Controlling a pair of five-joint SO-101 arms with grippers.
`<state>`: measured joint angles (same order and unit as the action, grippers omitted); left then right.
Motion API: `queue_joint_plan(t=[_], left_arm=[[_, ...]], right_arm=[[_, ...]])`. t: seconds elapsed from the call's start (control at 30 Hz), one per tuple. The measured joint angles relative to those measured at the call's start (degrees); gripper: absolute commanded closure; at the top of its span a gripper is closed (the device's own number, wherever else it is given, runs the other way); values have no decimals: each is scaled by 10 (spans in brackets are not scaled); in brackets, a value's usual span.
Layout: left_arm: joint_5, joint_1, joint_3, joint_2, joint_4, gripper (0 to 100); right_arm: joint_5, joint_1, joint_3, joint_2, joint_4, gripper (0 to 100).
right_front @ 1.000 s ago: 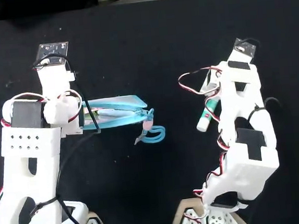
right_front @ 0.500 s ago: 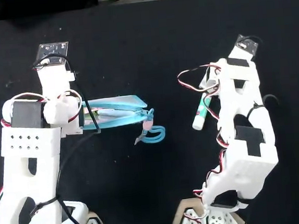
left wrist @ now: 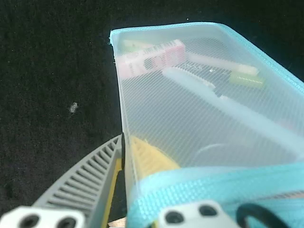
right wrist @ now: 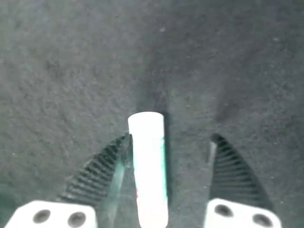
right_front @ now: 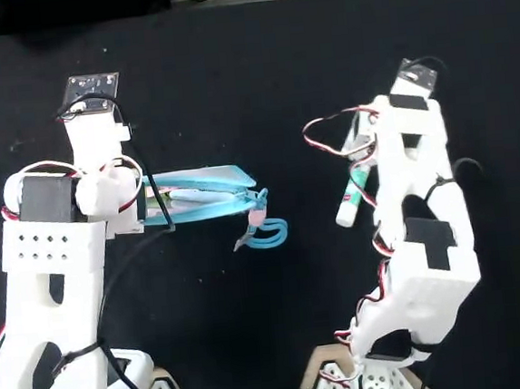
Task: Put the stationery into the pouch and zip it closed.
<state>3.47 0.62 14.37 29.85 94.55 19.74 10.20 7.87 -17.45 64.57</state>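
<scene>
Closing the right gripper (right wrist: pixel 169 138), now open around the white tube (right wrist: pixel 147 161) (probably resting against one jaw), squarely before lifting toward the pouch (left wrist: pixel 190 109) clamped in the left gripper (right_front: pixel 156 208).

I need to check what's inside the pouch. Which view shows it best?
Left wrist view: the pouch is close, and pens and a pink block show through its mesh. The high view shows it from farther off, contents hard to make out. The right wrist view faces a white tube instead.
</scene>
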Motion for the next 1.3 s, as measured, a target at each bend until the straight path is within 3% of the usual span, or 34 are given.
queue_joint_plan(t=[0.23, 0.67, 0.83, 0.9, 0.97, 1.13, 1.3], left_arm=[[0, 0, 0, 0, 0, 970], [0, 0, 0, 0, 0, 970], [0, 0, 0, 0, 0, 970], [0, 0, 0, 0, 0, 970], [0, 0, 0, 0, 0, 970], [0, 0, 0, 0, 0, 970], [0, 0, 0, 0, 0, 970]], right_arm=[[0, -40, 34, 0, -48, 831], [0, -37, 29, -40, -64, 832], [0, -35, -42, -98, -21, 843], [-3, -34, -83, -123, 11, 915], [-21, -29, -107, -139, 30, 991], [-67, -18, -112, -140, 39, 988], [-175, -25, -96, -112, 36, 988]])
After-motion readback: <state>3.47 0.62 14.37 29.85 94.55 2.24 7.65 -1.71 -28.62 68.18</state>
